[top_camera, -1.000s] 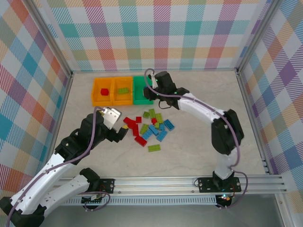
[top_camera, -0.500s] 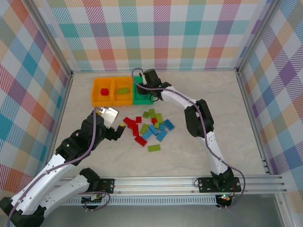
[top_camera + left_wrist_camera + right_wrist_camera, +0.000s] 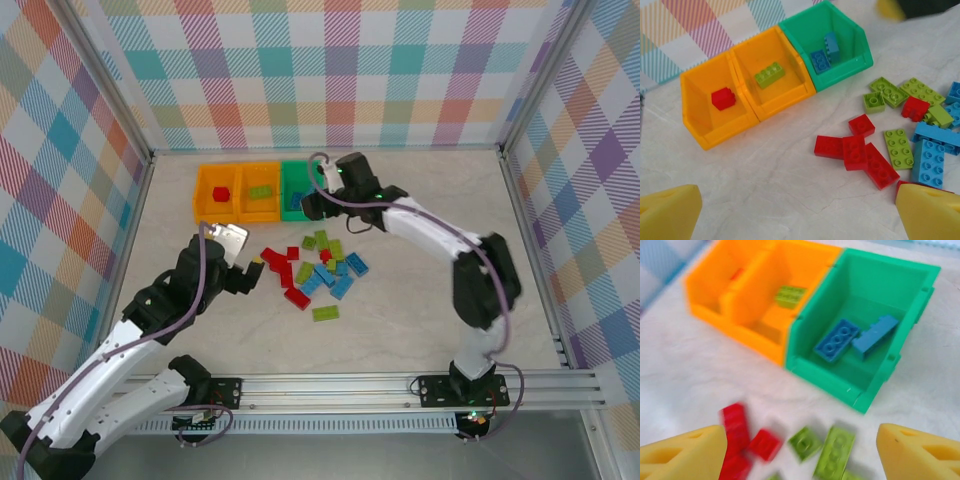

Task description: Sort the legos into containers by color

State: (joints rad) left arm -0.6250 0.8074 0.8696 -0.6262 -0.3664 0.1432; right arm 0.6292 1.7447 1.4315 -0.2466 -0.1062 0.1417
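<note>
Right wrist shows me two blue bricks [image 3: 836, 340] in the green bin [image 3: 807, 352]; overhead, the right arm [image 3: 430, 225] overlaps it. Right claw [image 3: 800, 460] and left claw [image 3: 800, 212] gape empty.

- Two orange bins [image 3: 203, 200] and a green bin [image 3: 292, 185] stand in a row.
- The right gripper [image 3: 310, 205] hovers at the green bin's near edge.
- The left gripper [image 3: 252, 272] sits just left of the loose legos [image 3: 320, 272].
</note>
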